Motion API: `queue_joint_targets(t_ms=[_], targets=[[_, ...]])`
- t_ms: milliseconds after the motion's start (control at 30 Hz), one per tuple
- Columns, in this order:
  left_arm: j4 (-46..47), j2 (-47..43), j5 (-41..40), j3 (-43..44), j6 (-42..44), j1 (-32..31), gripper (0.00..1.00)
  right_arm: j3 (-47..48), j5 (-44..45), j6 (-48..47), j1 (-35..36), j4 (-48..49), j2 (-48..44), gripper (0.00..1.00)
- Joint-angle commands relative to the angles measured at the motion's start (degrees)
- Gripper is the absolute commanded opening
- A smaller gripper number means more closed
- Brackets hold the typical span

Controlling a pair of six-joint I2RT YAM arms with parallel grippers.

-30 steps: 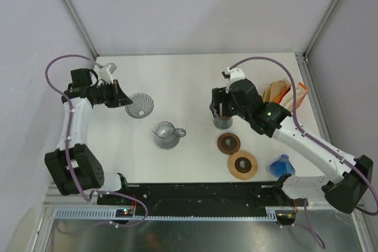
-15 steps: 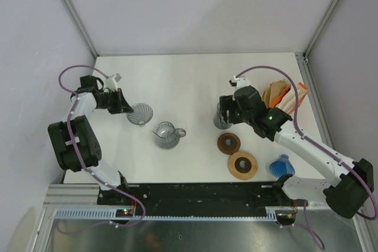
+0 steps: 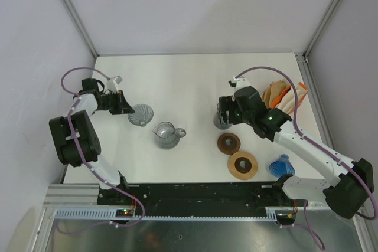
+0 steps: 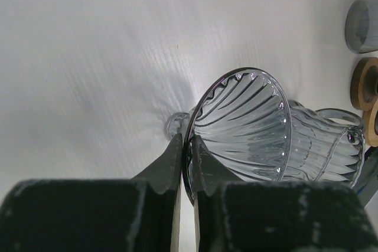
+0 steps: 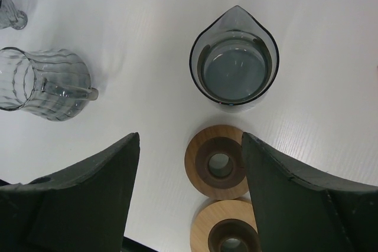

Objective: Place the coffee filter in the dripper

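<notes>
My left gripper [image 4: 188, 140] is shut on the rim of the clear ribbed glass dripper [image 4: 248, 122], one finger inside the cone and one outside. From above, the dripper [image 3: 140, 114] sits at the left of the table beside the left gripper [image 3: 126, 109]. The brown paper coffee filters [image 3: 275, 92] lie in a stack at the far right, partly behind the right arm. My right gripper [image 5: 191, 136] is open with nothing between its fingers, hovering over a grey glass cup [image 5: 234, 65] and a wooden ring [image 5: 220, 162].
A ribbed glass pitcher [image 3: 167, 134] stands just right of the dripper. Two wooden rings [image 3: 228, 143] [image 3: 243, 165] lie near the front, with a blue cone [image 3: 281, 165] to their right. An orange and white packet [image 3: 300, 94] lies by the filters.
The left arm moved down, carrying the dripper slightly toward the front. The right gripper shifted a little right, over the grey cup.
</notes>
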Motion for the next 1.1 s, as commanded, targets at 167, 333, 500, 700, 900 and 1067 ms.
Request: queue_joint_targets(t_ms=[167, 333, 500, 700, 900, 1067], targets=[[2.2, -1.2, -0.6, -0.5, 1.1, 0.7, 0.38, -0.2, -0.3, -0.4, -0.4, 1.6, -1.1, 0.75], [2.3, -5.1, -1.4, 0.1, 0.1, 0.7, 0.56, -0.2, 2.0, 2.1, -1.7, -1.9, -0.8, 0.74], [2.3, -7.4, -4.3, 0.6, -1.2, 0.8, 0.63, -0.6, 6.0, 5.4, -1.8, -7.5, -0.1, 0.68], [2.2, -12.1, -5.6, 0.8, -2.0, 0.7, 0.66, -6.9, 6.6, 9.8, -1.0, -7.6, -1.3, 0.62], [2.2, -16.8, -5.6, 1.4, -3.3, 0.6, 0.68, -12.6, 8.1, 13.7, 1.3, -4.9, -0.5, 0.58], [2.2, -20.0, -5.5, 1.3, -3.8, 0.3, 0.69, -14.1, 8.5, 14.5, 2.8, -1.6, 4.2, 0.57]])
